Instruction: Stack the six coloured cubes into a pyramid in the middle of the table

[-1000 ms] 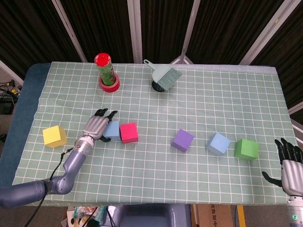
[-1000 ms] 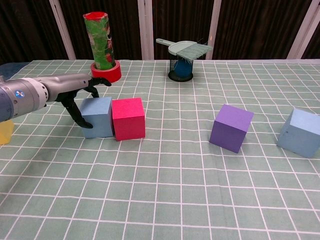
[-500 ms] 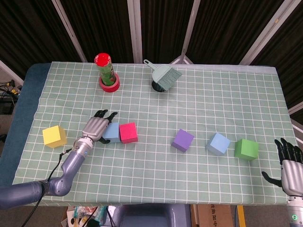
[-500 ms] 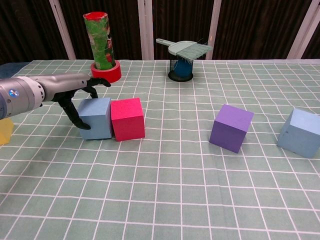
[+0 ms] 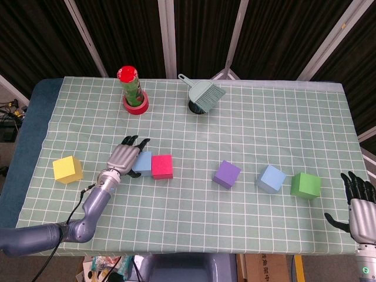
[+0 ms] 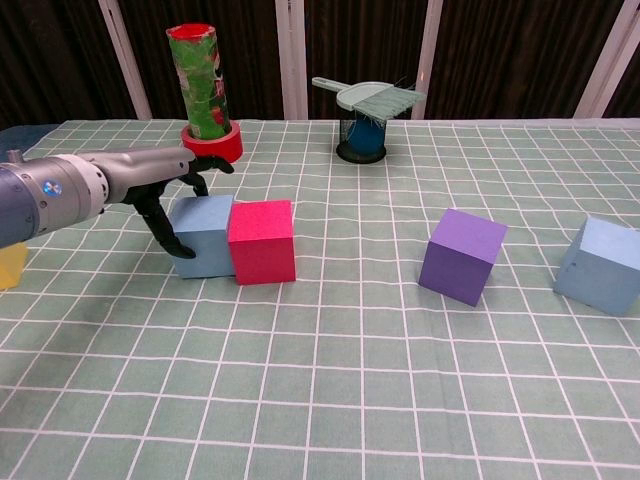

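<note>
L hand [image 5: 123, 157], fingers draped over pale-blue cube [image 6: 205, 236], is pushing it plus touching red cube [image 5: 161, 166] rightward twd table centre vs 1 s ago; base row being formed. R hand [image 5: 359, 202] idling, spread.

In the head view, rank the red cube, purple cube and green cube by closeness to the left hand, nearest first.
From the left hand:
1. Red cube, just to its right, beyond the light blue cube under its fingers.
2. Purple cube, mid-table.
3. Green cube, far right.
</note>
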